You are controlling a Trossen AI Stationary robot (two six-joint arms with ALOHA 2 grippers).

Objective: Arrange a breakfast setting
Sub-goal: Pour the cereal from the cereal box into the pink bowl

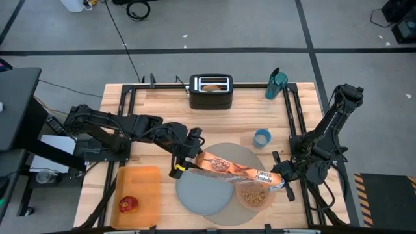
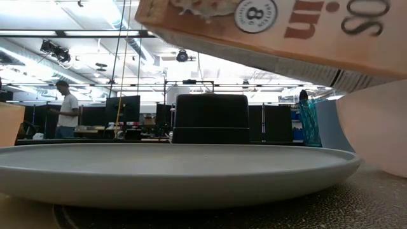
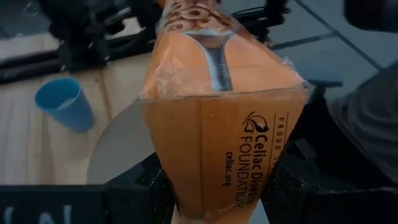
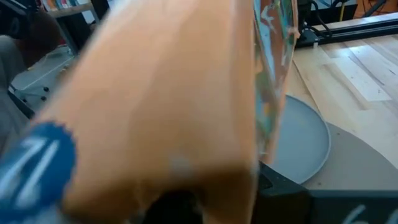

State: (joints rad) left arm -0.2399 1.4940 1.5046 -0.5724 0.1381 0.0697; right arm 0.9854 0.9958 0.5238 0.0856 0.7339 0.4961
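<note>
Orange card, thin and glossy: the cereal box (image 1: pixel 235 169) lies tilted across the setting, held at both ends above the plate (image 1: pixel 205 190) and the pink bowl (image 1: pixel 255 195). The left gripper (image 1: pixel 184 166) is closed on its bottom end, the fingers pinching the box's broad faces as the left wrist view shows. The right gripper (image 1: pixel 281 177) meets the top end over the bowl; the box fills its wrist view, so I cannot tell how its fingers stand. Brown cereal (image 1: pixel 254 193) already sits in the bowl.

The box looks light and only half stiff. It would likely dent under a hard squeeze and slide on its slick print, so a hold near an end, where the folded flaps brace the walls, seems safest. Its load may shift as it tips.

Plate and bowl rest on the grey mat (image 1: pixel 240 156), bowl touching the plate's right edge. The tumbler (image 1: pixel 262 138) stands just beyond the mat. Farther off on the counter (image 1: pixel 162 107) are the tray (image 1: pixel 144 188) with a red fruit (image 1: pixel 128 204), the toaster (image 1: pixel 211 91) and a teal bottle (image 1: pixel 275 83).
</note>
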